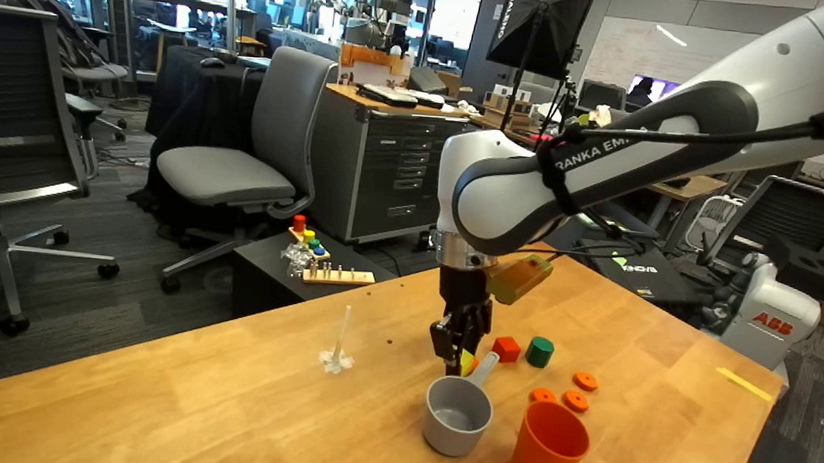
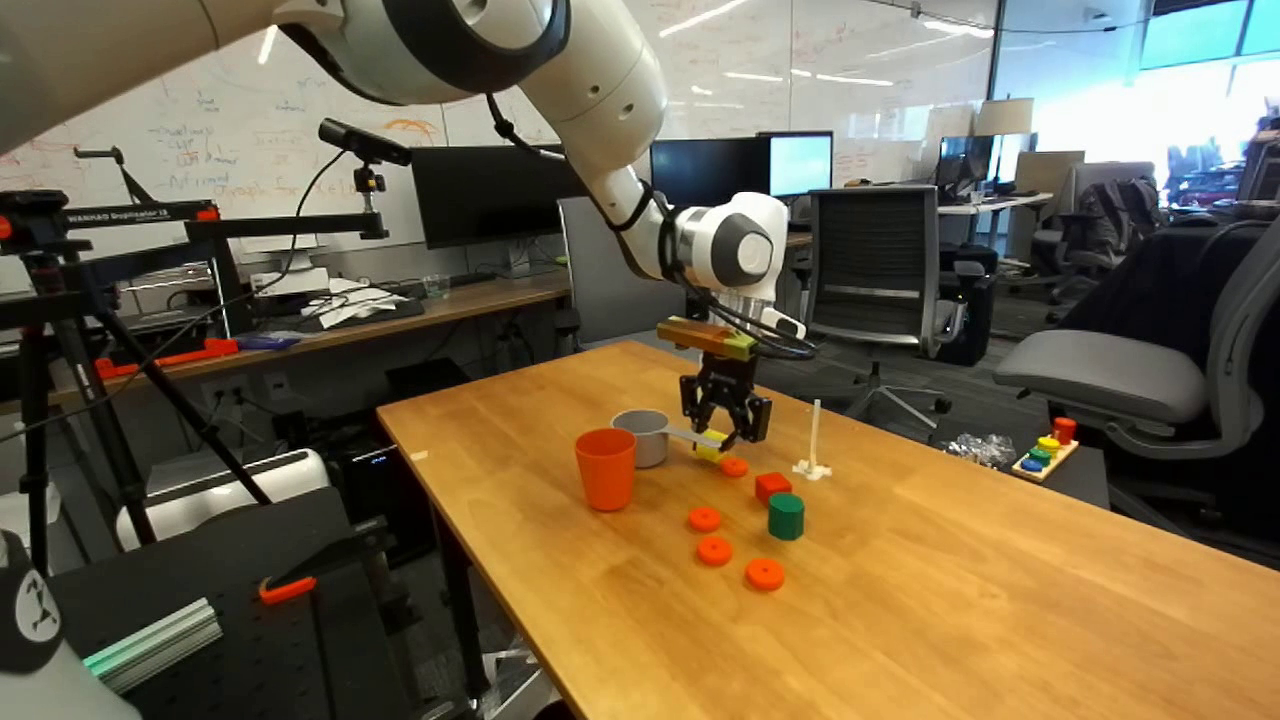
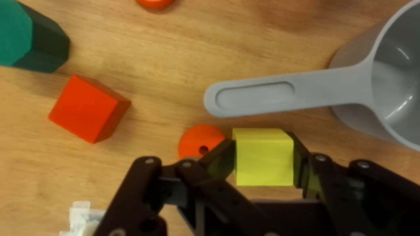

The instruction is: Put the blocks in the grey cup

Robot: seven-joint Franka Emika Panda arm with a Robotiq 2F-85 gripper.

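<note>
My gripper (image 3: 264,158) pinches the yellow block (image 3: 265,162); the grey cup (image 1: 450,438) looks empty; red block (image 3: 86,110), green block (image 2: 786,517), 4 orange discs (image 2: 716,555) remain.

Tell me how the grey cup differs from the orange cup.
The grey cup has a long handle; the orange cup shows none. The grey cup is lower, the orange cup taller. Both stand upright on the table, mouths open upward.

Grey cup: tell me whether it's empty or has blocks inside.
Empty. In an exterior view the inside of the grey cup shows bare down to its floor; the yellow block is outside, held in the gripper.
</note>
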